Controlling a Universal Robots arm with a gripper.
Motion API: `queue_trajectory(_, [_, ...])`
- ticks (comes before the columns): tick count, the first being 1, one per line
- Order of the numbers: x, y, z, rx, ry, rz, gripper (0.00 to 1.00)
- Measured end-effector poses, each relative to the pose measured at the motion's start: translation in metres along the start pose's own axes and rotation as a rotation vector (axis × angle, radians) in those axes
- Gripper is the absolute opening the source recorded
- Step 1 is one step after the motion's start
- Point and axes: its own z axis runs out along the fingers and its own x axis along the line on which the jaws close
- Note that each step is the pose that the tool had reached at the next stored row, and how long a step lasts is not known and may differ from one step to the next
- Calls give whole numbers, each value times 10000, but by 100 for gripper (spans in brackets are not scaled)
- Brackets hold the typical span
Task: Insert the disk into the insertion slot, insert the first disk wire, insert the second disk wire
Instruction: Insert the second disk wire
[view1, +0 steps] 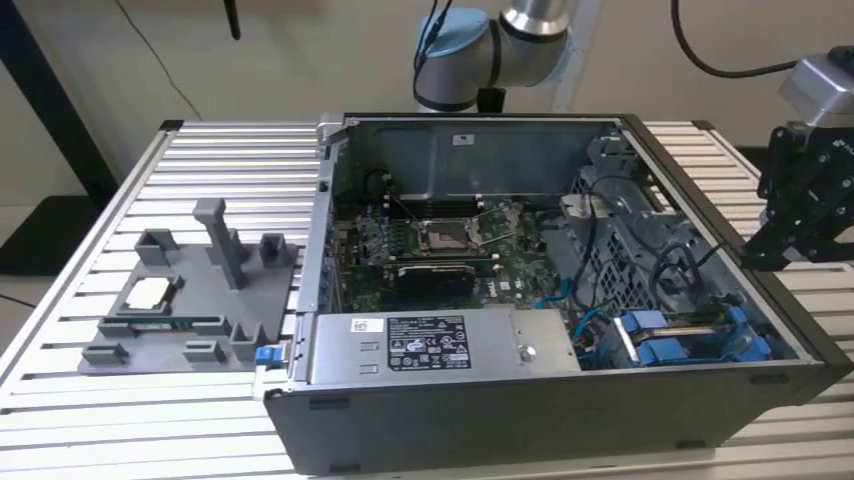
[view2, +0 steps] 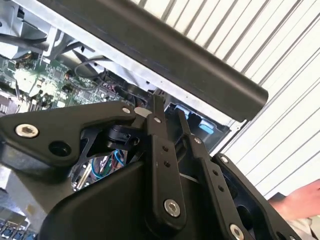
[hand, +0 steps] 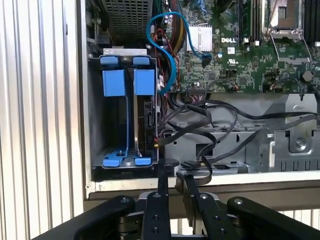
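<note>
Disk (hand: 144, 82), clipped in its blue caddy, stands edge-on inside the insertion slot (hand: 95, 125) at a corner of the open computer case (view1: 534, 420). It appears seated, with its connector edge turned toward the cabling. A blue data cable (hand: 167, 55) loops over the motherboard (hand: 240, 45), its free end apart from the disk. The gripper (hand: 173, 181) hovers just outside the case wall beside the slot, fingers drawn nearly together and gripping nothing. The case lies on a slatted aluminium table (view1: 200, 160); a grey parts fixture (view1: 187, 300) sits toward the exterior view's left.
</note>
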Motion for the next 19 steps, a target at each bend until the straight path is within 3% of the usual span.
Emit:
queue_trajectory(5, [3,-7,28,-24,-185,0,27])
queue_trajectory(12, [5,-13,45,-24,-188,0,27])
queue_trajectory(14, [7,-13,64,-25,-226,0,27])
queue_trajectory(15, [7,-14,67,-27,-293,-3,27])
queue_trajectory(16, [7,-13,70,-31,-411,-3,27])
queue_trajectory(19, [7,-13,70,-45,-874,4,27])
